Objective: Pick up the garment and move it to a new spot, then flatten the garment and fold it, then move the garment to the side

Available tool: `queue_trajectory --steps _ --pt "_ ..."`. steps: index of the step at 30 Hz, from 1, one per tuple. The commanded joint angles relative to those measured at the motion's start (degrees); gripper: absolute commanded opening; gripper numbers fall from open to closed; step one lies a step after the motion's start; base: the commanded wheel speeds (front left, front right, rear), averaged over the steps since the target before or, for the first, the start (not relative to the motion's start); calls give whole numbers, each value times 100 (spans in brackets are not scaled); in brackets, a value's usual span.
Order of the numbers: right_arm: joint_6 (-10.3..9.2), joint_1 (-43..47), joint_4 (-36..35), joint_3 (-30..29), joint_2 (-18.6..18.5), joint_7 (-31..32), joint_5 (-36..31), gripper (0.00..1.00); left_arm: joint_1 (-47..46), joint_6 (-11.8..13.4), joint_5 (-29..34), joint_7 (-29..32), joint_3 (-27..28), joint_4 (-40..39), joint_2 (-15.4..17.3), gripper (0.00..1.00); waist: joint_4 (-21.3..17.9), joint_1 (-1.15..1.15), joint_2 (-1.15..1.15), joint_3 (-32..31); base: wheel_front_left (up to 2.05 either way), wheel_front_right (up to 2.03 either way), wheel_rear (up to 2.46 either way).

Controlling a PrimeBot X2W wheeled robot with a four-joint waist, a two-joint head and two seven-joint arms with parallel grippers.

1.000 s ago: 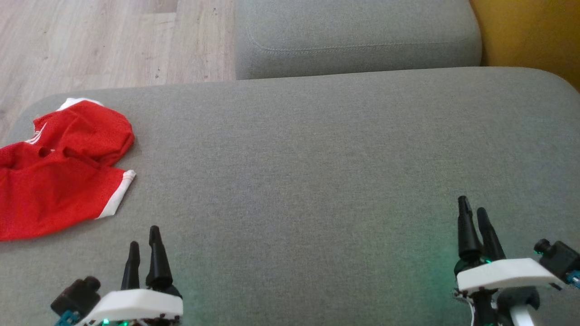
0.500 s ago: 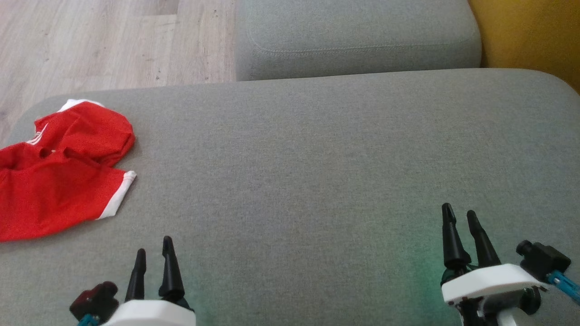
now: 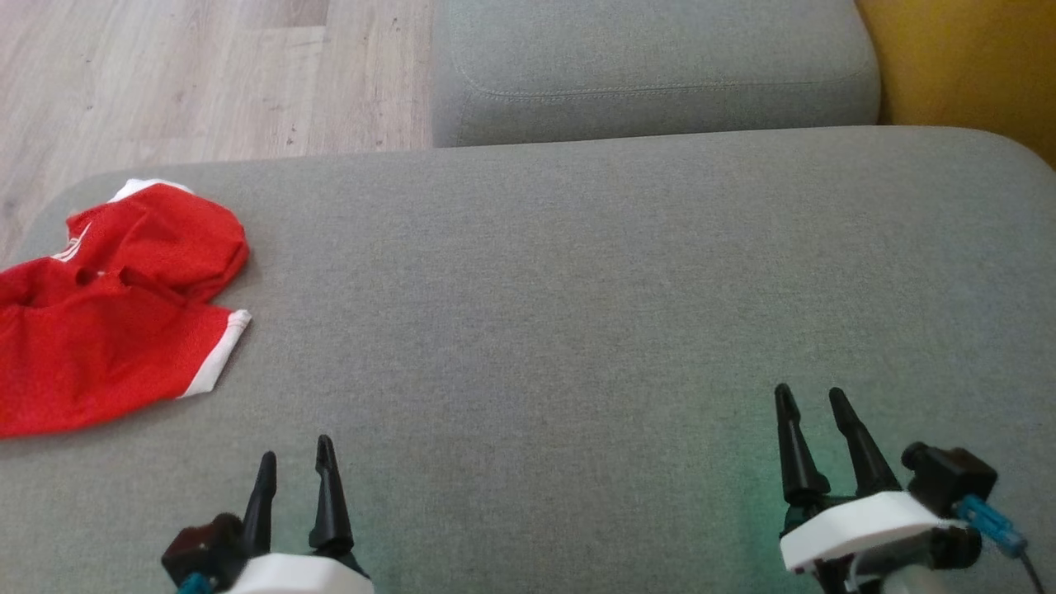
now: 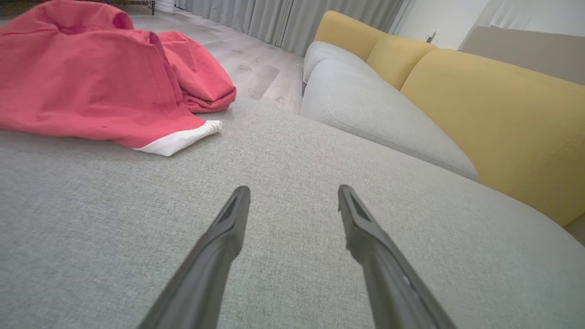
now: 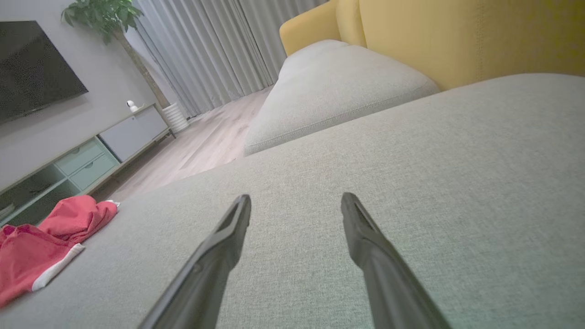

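The garment (image 3: 107, 330), a red jersey with white trim, lies crumpled at the 9 o'clock side of the grey sofa cushion (image 3: 577, 289) in the head view, running out past that view's left edge; it is bunched, one lobe rolled over toward 10 o'clock and a white hem (image 3: 216, 355) pointing toward 4 o'clock; nothing has hold of it.

The left pincer (image 3: 295, 452) sits at 7 o'clock, fingers spread and empty, well above the cushion; the garment is near it, up toward 10 o'clock, with bare fabric between; the right pincer (image 3: 808, 394) sits at 5 o'clock, likewise spread and empty, well apart from the garment.

The step in hand looks to be the first pick-up, not yet begun; the left arm is the natural one for it. To do it well, keep the fingers spread until cloth lies between them; aim at a raised ridge or the white hem rather than a flat patch, since thin jersey cloth probably slides from a shallow pinch; press lightly into the soft cushion, then close. Lift high enough for the trailing part to clear; the wooden floor (image 3: 165, 74) lies past the cushion's edge toward 10 o'clock, and a drag that way could tip the cloth off. The bare centre of the cushion, toward 3 o'clock from the garment, looks a good new spot.
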Motion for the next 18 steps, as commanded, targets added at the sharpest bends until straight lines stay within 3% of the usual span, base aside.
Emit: queue_trajectory --steps 1,18 --pt "-3 -145 -137 145 -51 -105 -205 100 -114 51 195 -97 93 -137 37 100 5 0 0 1 0 0 0" --pt "-4 -194 76 295 -58 -392 -1456 100 -88 251 1194 -354 -84 17 56 100 24 0 0 4 0 0 0"
